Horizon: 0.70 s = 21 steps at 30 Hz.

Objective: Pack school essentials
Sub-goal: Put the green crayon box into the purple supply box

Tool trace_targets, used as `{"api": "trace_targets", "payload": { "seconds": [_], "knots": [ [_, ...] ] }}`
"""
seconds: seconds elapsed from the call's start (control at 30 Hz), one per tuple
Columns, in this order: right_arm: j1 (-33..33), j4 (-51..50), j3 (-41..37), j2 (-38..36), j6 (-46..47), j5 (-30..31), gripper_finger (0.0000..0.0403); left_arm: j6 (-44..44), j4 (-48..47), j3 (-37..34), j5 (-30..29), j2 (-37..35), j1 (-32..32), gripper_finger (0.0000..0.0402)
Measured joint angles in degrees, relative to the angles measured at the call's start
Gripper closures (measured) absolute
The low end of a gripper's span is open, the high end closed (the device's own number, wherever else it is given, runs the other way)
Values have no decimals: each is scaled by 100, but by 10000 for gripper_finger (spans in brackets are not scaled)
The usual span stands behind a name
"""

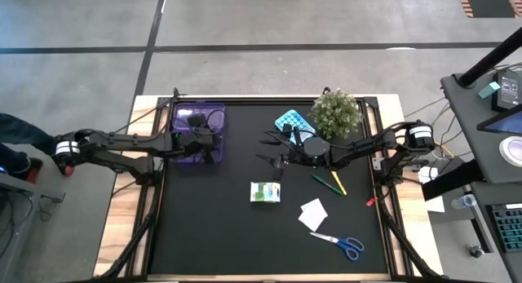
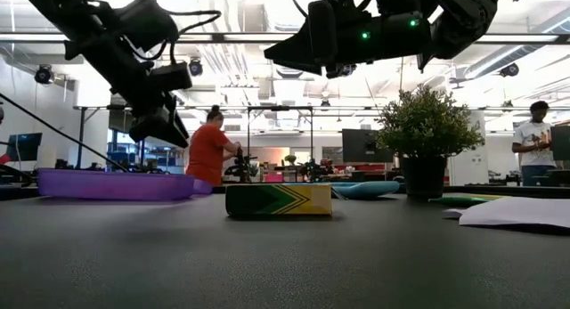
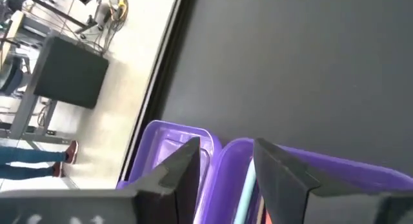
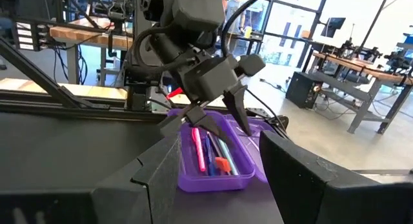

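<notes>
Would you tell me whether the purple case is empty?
Not empty: the purple case holds pens and a red piece, seen past the right arm's fingers.

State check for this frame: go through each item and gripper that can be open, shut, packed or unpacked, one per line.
left gripper: open, empty, above the purple case
right gripper: open, empty, above mid-table
purple case: open, pens and a red item inside
green-white pack: on the table, unpacked
scissors: shut, on the table
paper square: flat on the table
green and yellow pens: on the table, unpacked

1. The dark left arm reaches across the table's far left; its left gripper (image 4: 216, 114) hangs with fingers parted.
2. The dark right arm reaches leftward to mid-table, right gripper (image 1: 269, 149) open, empty.
</notes>
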Motion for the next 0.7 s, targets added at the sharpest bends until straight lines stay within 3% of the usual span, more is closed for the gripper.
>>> {"api": "trace_targets", "payload": {
  "seconds": [0.2, 0.33, 0.47, 0.57, 0.7],
  "knots": [
    [14, -73, 0, -7, 273, 0, 202, -444, 331, 4, 21, 0, -17, 274],
    [123, -551, -2, -50, 808, -16, 202, -691, 1451, 4, 632, -2, -247, 274],
    [366, -944, -2, -159, 1101, -17, 202, -757, 3010, -1, 1375, 3, -779, 274],
    [626, -1351, -2, -301, 1188, -7, 202, -755, 3910, -7, 1454, 4, -1326, 274],
    [1021, -1720, -2, -563, 1598, 3, 202, -847, 4440, -15, 1456, 9, -2045, 274]
  ]
}}
